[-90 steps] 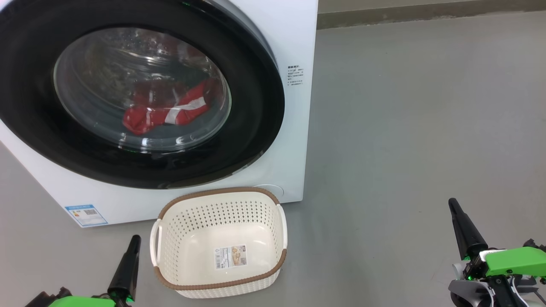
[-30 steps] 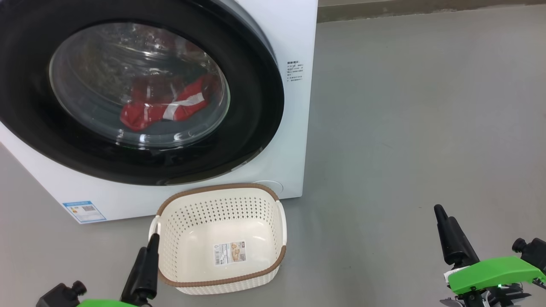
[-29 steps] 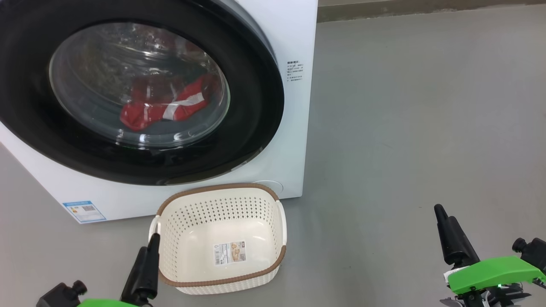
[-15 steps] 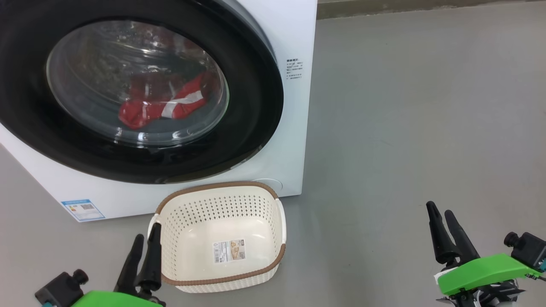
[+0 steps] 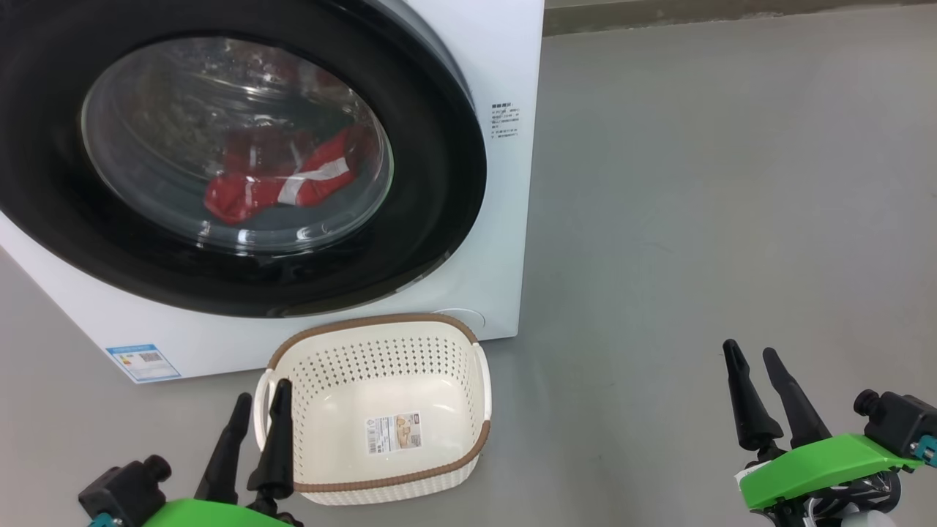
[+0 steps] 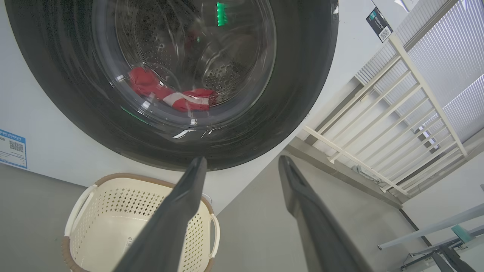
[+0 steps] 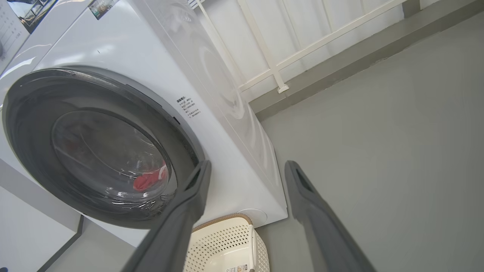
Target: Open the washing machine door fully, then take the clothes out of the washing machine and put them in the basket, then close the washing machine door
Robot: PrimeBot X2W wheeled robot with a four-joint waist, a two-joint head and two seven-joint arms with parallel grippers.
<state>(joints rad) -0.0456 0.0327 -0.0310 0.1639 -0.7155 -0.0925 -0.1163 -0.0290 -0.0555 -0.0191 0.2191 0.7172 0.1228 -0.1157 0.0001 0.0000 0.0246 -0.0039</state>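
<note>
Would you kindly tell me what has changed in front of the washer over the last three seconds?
The left gripper has shifted right, toward the left handle of the basket, and the right gripper has shifted slightly left. Both have turned, so each now shows two spread fingers. Nothing was taken hold of or let go. The washing machine door stays shut, the clothes stay inside, and the basket stays empty.

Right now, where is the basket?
In the head view the basket sits on the floor at lower centre, right in front of the washing machine, below its shut door; the left gripper hangs at its left edge.
</note>
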